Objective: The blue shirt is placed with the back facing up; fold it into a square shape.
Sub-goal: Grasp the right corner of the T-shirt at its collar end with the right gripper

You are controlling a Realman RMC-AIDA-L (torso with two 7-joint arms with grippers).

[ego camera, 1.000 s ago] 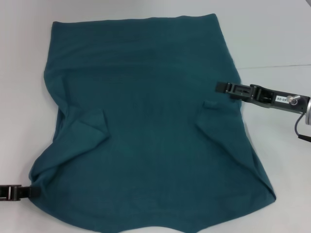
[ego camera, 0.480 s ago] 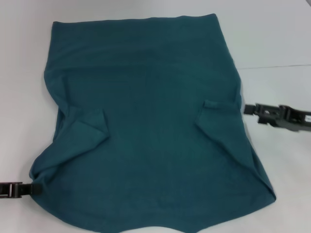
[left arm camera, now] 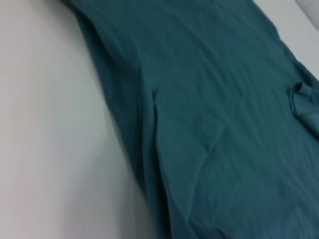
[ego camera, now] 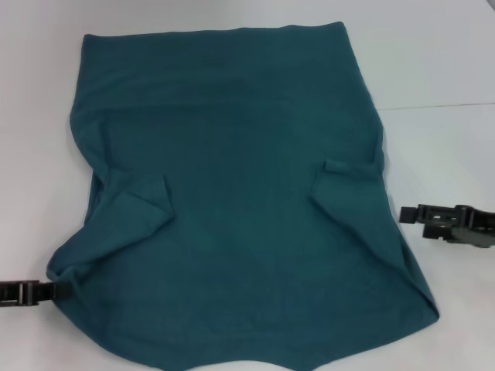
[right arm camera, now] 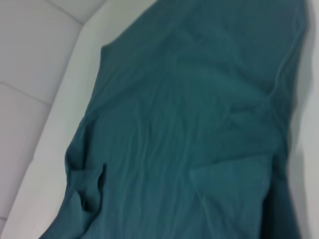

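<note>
Plain teal-blue shirt (ego camera: 232, 193), white table (ego camera: 433, 62)

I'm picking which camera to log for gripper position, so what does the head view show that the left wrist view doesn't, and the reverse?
Only the head view shows the end effectors: the left end effector at the blue shirt's near left corner, and the right end effector off the cloth beside its right edge. It also shows the shirt's whole outline.

Only the left wrist view gives a close look at the creases along the shirt's left side.

Both show the shirt, both folded-in sleeves and the white table.
</note>
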